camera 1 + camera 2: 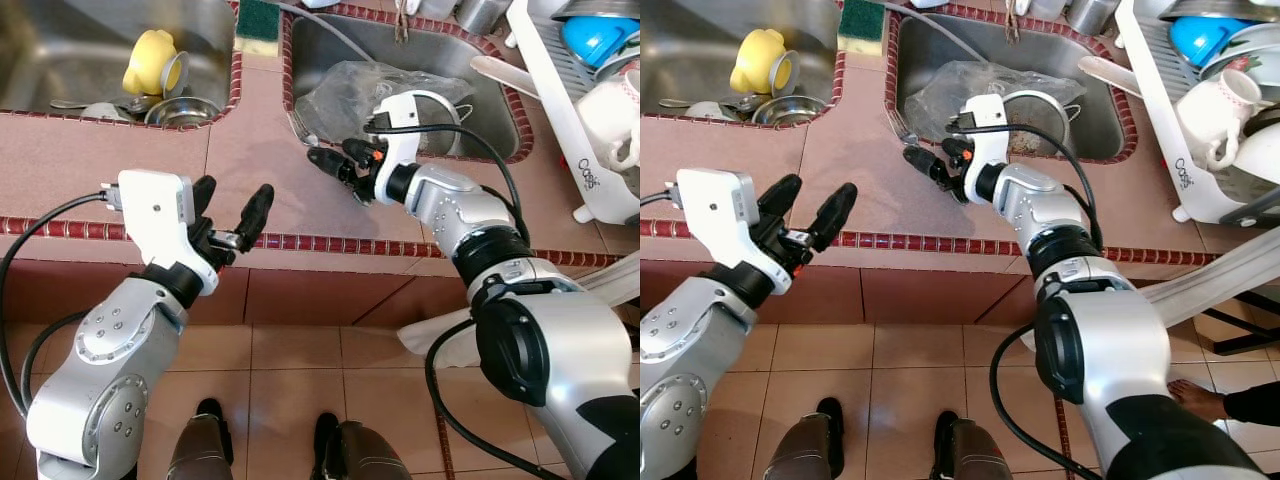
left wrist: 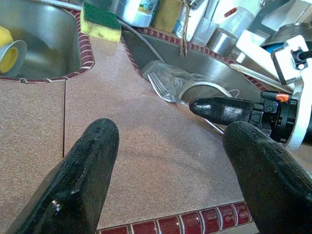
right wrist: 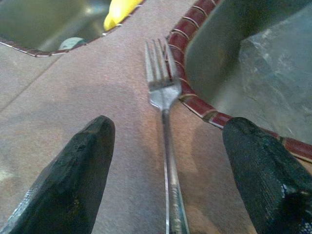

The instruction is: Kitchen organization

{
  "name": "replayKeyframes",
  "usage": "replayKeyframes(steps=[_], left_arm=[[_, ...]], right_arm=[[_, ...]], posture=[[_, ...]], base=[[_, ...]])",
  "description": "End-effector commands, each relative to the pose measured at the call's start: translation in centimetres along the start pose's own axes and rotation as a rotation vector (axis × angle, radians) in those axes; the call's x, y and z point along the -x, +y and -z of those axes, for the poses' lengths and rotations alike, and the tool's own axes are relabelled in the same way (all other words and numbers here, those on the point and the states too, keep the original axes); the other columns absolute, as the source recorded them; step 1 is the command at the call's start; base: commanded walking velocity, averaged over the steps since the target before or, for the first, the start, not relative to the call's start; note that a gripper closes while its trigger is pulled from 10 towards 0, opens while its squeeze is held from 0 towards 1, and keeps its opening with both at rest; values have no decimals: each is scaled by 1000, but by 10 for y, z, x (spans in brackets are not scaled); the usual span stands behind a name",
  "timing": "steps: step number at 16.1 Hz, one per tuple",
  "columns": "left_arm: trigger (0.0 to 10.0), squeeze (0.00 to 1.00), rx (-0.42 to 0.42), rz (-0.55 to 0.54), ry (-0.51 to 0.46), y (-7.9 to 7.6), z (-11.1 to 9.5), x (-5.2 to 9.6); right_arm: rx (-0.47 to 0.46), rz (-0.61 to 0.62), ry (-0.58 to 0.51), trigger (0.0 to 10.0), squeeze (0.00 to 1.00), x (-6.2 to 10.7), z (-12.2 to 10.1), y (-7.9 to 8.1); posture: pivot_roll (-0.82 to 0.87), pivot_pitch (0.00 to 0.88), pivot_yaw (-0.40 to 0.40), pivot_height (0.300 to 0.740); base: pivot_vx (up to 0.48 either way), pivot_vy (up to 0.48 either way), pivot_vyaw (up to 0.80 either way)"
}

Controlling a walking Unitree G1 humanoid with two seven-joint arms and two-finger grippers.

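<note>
Both sets of jaws stand wide apart and grip nothing. Our right gripper (image 3: pixel 165 185) straddles a fork (image 3: pixel 163 92) lying flat on the desk (image 1: pixel 250 160), its tines resting at the tiled rim of the right sink (image 1: pixel 500 100), where a crumpled plastic bag (image 1: pixel 345 90) lies. Our left gripper (image 1: pixel 232 215) hovers near the desk's front edge. We judge the risk plain: a flat handle gives little purchase, so closing off-centre could nudge the fork over the rim into the sink.
</note>
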State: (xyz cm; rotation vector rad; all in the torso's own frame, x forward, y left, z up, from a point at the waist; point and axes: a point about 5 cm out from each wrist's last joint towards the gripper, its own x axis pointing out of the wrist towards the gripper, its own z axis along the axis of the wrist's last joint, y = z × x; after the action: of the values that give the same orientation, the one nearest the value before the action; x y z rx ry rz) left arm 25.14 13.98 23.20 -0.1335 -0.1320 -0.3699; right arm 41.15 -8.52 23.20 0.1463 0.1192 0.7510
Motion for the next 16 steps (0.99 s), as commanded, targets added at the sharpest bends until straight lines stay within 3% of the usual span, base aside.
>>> replayKeyframes(steps=[1,5,10,11,12,13,16], left_arm=[[10000,0,4,19,-6,-8,-1,4],[10000,0,8,14,-2,-7,0,5],[10000,0,9,3,0,-6,0,7],[10000,0,9,1,1,-6,0,7],[10000,0,10,1,0,-6,-1,7],[10000,0,11,0,1,-6,0,8],[10000,0,17,-2,4,-7,0,7]], right_arm=[[-43,55,24,10000,0,6,6,-10],[-20,114,88,10000,0,12,10,-19],[-14,77,159,9765,0,18,16,-22],[-14,73,159,5451,0,19,16,-23],[-18,69,161,3922,0,19,15,-23],[-12,58,166,0,0,20,15,-23],[6,2,221,0,0,23,16,-23]], posture=[[83,310,-225,740],[80,318,-229,740],[74,333,-231,740],[73,336,-232,740],[71,338,-232,740],[71,339,-232,740],[61,345,-235,740]], base=[[0,0,0],[0,0,0],[0,0,0],[0,0,0],[0,0,0],[0,0,0],[0,0,0]])
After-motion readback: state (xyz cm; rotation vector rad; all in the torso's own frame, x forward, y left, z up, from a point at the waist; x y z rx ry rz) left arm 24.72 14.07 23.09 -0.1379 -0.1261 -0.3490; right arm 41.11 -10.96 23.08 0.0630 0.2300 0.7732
